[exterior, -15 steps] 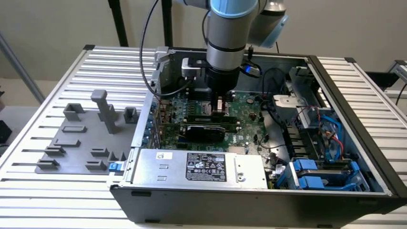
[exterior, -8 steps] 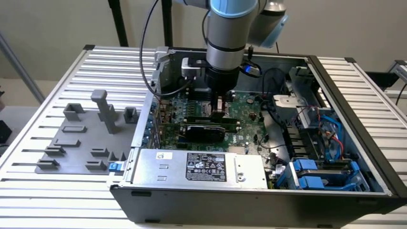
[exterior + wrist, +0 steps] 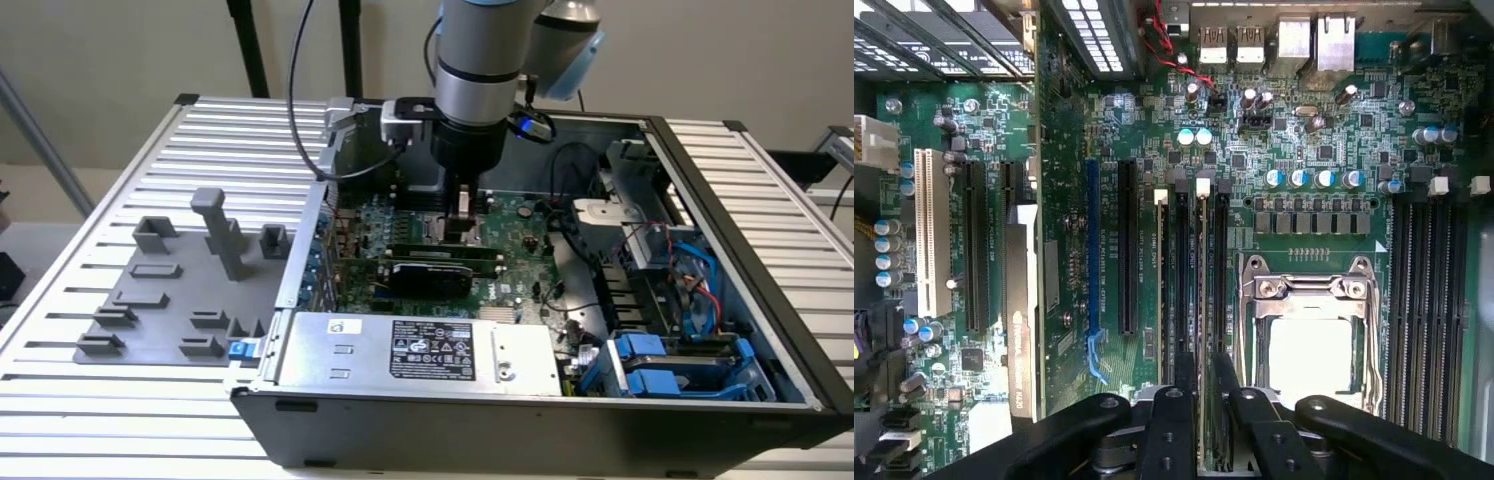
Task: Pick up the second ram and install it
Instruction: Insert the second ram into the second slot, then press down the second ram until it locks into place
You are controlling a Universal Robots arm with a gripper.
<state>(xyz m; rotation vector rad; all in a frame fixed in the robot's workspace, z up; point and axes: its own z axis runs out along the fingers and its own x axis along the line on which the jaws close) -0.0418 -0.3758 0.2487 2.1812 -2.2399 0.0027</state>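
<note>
Ribbed metal surface [image 3: 107, 400] carries an open computer case [image 3: 534, 410]. Inside, the fingers [image 3: 1203, 420] are closing around the second ram [image 3: 1203, 330] in a motherboard slot [image 3: 1220, 290]; seating looks underway, not visibly finished.

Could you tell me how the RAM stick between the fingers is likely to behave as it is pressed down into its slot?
The second ram is a thin, long board standing edge-on between the closing fingers, so it probably flexes slightly rather than flops. It looks light for its length. Standing on a narrow edge between black slot strips, it could tilt if pushed off-centre, and its small chips suggest it is fragile.
</note>
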